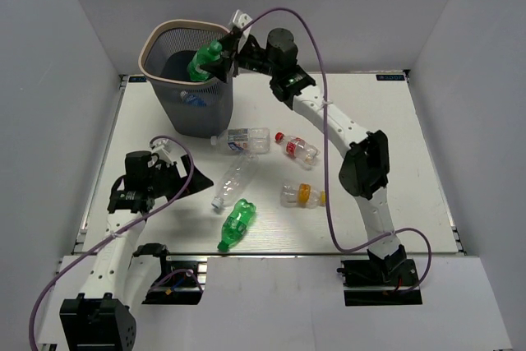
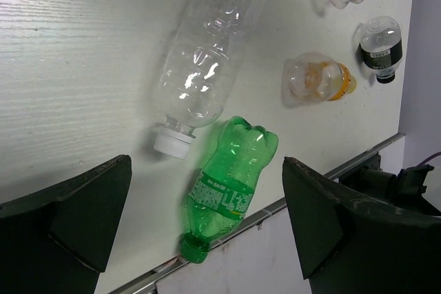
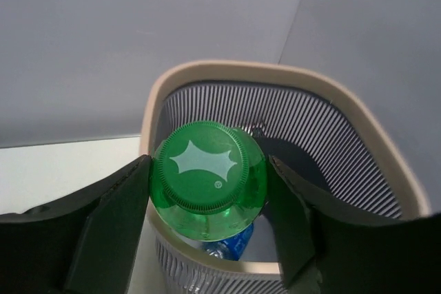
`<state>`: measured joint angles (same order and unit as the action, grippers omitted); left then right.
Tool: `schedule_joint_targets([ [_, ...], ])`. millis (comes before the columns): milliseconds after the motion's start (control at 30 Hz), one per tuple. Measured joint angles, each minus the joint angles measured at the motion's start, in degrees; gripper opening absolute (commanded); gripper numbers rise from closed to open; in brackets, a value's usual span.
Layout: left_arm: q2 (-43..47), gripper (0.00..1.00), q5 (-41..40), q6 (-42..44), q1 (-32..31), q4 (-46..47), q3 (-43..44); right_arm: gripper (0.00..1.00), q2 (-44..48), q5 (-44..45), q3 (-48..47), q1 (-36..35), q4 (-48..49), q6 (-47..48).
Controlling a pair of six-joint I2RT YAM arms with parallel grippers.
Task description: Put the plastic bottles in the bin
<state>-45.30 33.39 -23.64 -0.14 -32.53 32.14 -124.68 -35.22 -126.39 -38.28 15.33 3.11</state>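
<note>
Left gripper [image 2: 207, 197] nearest lens: jaws spread, hovering low, second green bottle [image 2: 231, 184] framed between fingers, but clear white-capped bottle probable next pick. Bin [image 1: 148, 51] at far left; right gripper [image 1: 223, 48] over rim, pinching green bottle [image 1: 201, 63] at cap end, body hanging inside opening for clean drop.

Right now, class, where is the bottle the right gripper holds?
The green bottle hangs at the top view's upper left, over the mouth of the bin, near its right rim, in the right gripper.
</note>
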Motion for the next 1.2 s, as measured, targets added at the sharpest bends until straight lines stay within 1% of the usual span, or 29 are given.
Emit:
schedule_joint_targets([
  [33, -0.3, 1.00, 0.0, 0.2, -0.1, -0.1, 0.2, 0.90, -1.0, 0.7, 0.0, -0.2, 0.2, -0.2],
  [167, -3.7, 1.00, 0.0, 1.5, -0.8, 0.9, 2.1, 0.90, -4.0, 3.4, 0.0, -0.4, 1.4, -0.8],
  [267, -7.1, 1.00, -0.4, 2.7, -1.9, 2.0, 4.2, 0.90, -4.0, 5.1, 0.0, -0.2, 1.3, -0.8],
  [367, -12.5, 1.00, -2.3, 4.8, -3.8, 3.0, 7.3, 0.90, -2.8, 7.3, 0.0, 0.4, 1.1, -0.8],
  [467, -18.4, 1.00, -4.4, 6.5, -6.2, 4.2, 10.1, 0.90, 2.1, 11.8, 2.5, 2.2, -2.2, -0.8],
  [500, -20.3, 1.00, -5.1, 6.9, -7.2, 4.7, 11.0, 0.79, 4.7, 12.5, 4.4, 3.5, -4.0, -0.8],
  [533, -22.0, 1.00, -5.8, 7.2, -8.4, 5.1, 11.7, 0.64, 7.6, 13.2, 6.5, 5.0, -5.3, -0.5],
  [567, -23.5, 1.00, -6.4, 7.5, -9.6, 5.5, 12.2, 0.39, 11.1, 13.7, 9.2, 7.0, -7.1, -0.3],
  [600, -24.6, 1.00, -7.0, 7.6, -10.7, 5.9, 12.5, 0.00, 14.4, 14.1, 11.6, 9.3, -8.7, 0.0],
  [733, -28.2, 1.00, -10.0, 8.2, -16.5, 7.1, 12.7, 0.00, 28.9, 14.1, 24.8, 19.2, -15.4, 0.0],
  [767, -29.0, 1.00, -10.8, 8.2, -18.0, 7.4, 12.8, 0.03, 31.6, 13.6, 27.6, 21.0, -17.4, 0.4],
  [800, -29.8, 1.00, -11.7, 8.2, -19.4, 7.5, 12.9, 0.08, 33.9, 12.9, 30.2, 22.2, -19.5, 0.9],
  [833, -30.7, 1.00, -12.7, 8.3, -20.9, 7.6, 13.1, 0.20, 36.0, 11.7, 33.2, 23.1, -22.4, 1.7],
  [900, -33.0, 1.00, -15.3, 8.4, -23.6, 7.7, 14.3, 0.36, 38.4, 9.4, 38.5, 23.7, -26.2, 3.3],
  [933, -34.2, 1.00, -17.0, 8.3, -25.0, 7.9, 15.1, 0.48, 39.4, 8.2, 41.7, 23.8, -28.4, 3.9],
  [1000, -35.9, 1.00, -19.6, 8.3, -26.7, 8.2, 16.3, 0.56, 40.6, 6.3, 47.7, 24.1, -32.3, 5.2],
  [1033, -37.6, 1.00, -22.4, 8.4, -28.2, 8.7, 17.1, 0.64, 40.9, 5.4, 50.2, 24.2, -34.6, 5.9],
  [1133, -41.8, 1.00, -28.5, 8.4, -30.8, 8.8, 19.0, 0.70, 41.5, 3.7, 54.6, 25.0, -39.3, 7.3],
  [1167, -43.4, 0.99, -30.4, 8.4, -31.6, 8.7, 19.6, 0.74, 41.9, 3.2, 55.2, 25.2, -40.7, 7.8],
  [1200, -44.8, 0.95, -32.3, 8.4, -32.2, 8.5, 20.0, 0.74, 42.3, 2.8, 55.4, 25.6, -41.6, 8.0],
])
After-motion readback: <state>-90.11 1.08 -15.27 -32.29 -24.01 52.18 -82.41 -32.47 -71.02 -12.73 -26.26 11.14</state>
